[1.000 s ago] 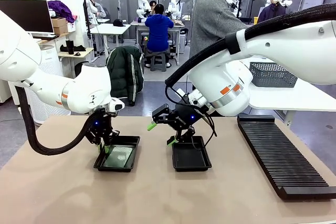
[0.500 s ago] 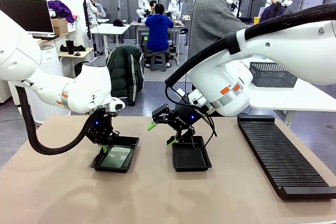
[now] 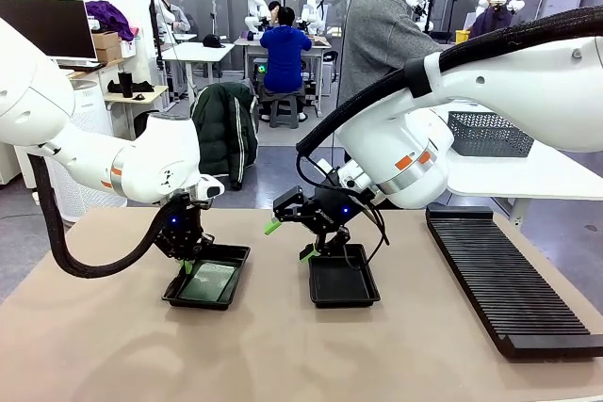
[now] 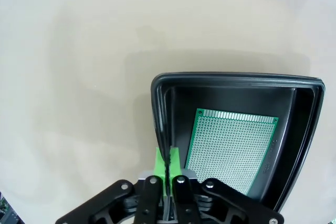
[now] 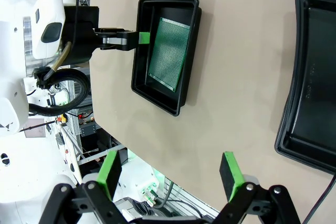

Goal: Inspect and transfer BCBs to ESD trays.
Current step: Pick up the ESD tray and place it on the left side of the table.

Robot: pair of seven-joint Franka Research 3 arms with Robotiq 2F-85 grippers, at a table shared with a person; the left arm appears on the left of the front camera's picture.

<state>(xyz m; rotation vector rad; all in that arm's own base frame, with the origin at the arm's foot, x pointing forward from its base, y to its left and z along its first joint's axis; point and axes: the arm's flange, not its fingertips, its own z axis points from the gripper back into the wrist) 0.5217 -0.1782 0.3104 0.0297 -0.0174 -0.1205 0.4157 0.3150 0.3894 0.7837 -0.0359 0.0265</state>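
The left ESD tray (image 3: 237, 277) holds one green BCB (image 3: 213, 279) lying flat on its floor. My left gripper (image 3: 188, 258) is shut on that tray's far-left wall. In the left wrist view the green pads (image 4: 160, 161) pinch the tray wall (image 4: 161, 129) beside the BCB (image 4: 231, 145). The second ESD tray (image 3: 344, 301) sits mid-table with a bare floor. Well above the table my right gripper (image 3: 290, 239) hangs open, holding nothing. The right wrist view shows the open right gripper (image 5: 170, 174) over the bare table, the left tray (image 5: 137, 56) with its BCB (image 5: 168, 53), and the second tray (image 5: 310, 77).
A long black ribbed rack (image 3: 504, 275) lies along the table's right side. A person in a grey top (image 3: 377, 35) stands at the far side. The near half of the tan table (image 3: 283, 355) is free.
My left gripper has closed on the wall of the left tray. The tray's near end has shifted slightly to the left. The right arm has not moved.
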